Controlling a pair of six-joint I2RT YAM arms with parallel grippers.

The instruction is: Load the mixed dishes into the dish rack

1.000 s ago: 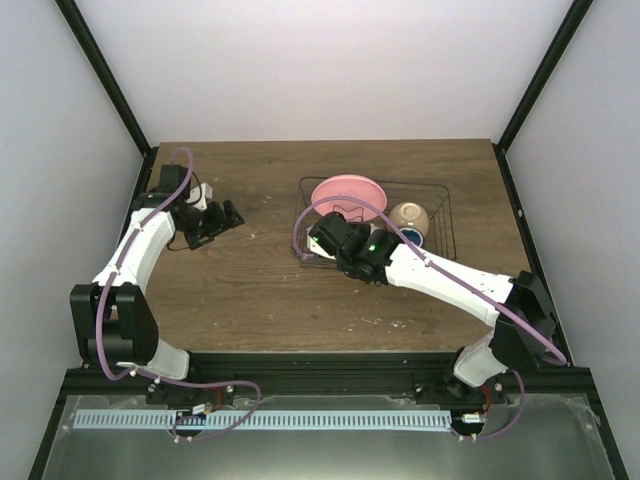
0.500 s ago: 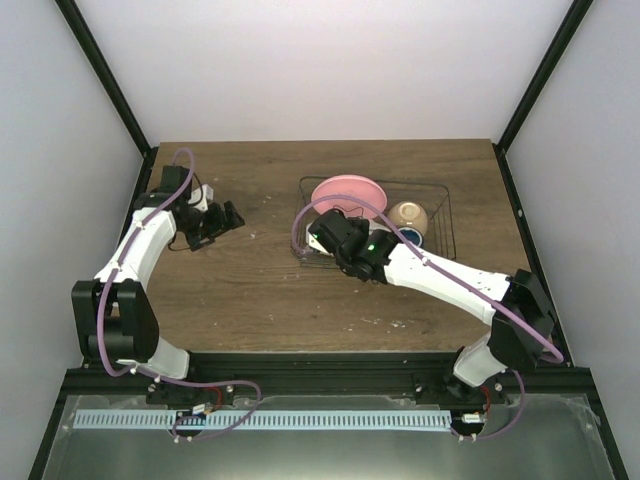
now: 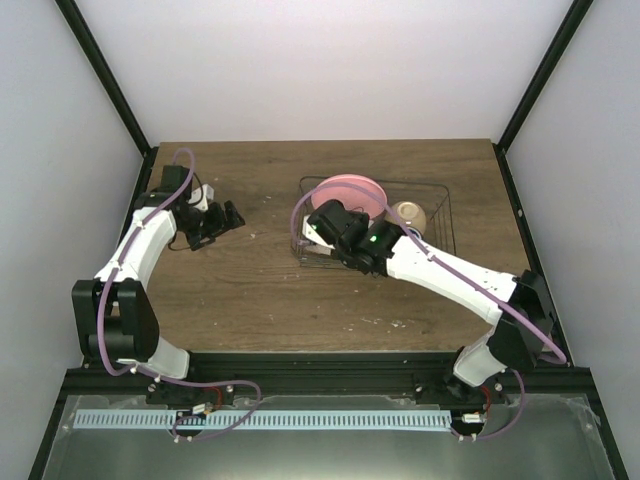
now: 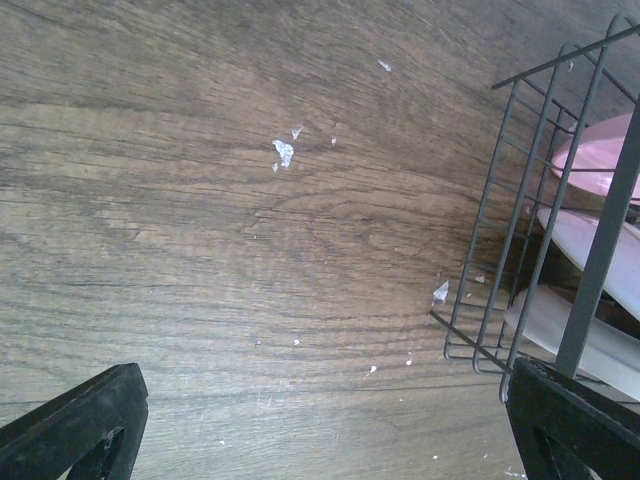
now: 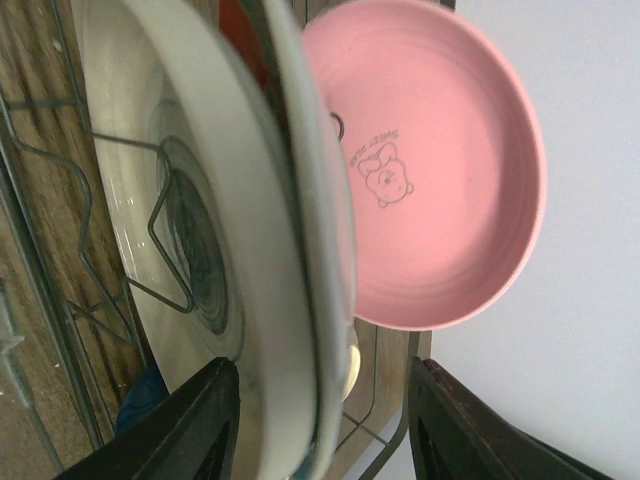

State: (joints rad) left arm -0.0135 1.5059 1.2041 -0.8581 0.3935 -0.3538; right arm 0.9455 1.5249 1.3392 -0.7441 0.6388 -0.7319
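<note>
The dark wire dish rack (image 3: 440, 215) stands right of centre; its left end shows in the left wrist view (image 4: 520, 250). The pink plate (image 3: 350, 190) (image 5: 430, 160) stands on edge in it. The cream bowl (image 3: 410, 213) lies to its right. My right gripper (image 3: 322, 222) (image 5: 320, 380) is open, its jaws wide on either side of the upright pale blue-ringed plate (image 5: 190, 250). A sliver of the red plate (image 5: 238, 30) shows behind that plate. A bit of dark blue (image 5: 150, 395) shows low in the rack. My left gripper (image 3: 228, 215) (image 4: 325, 375) is open and empty over bare table.
Small white specks (image 4: 284, 152) lie on the wooden table (image 3: 250, 290) left of the rack. Black frame posts stand at the table's back corners.
My right gripper has shifted a little toward the back of the rack, and the arm now covers the mug. The left arm has barely moved.
</note>
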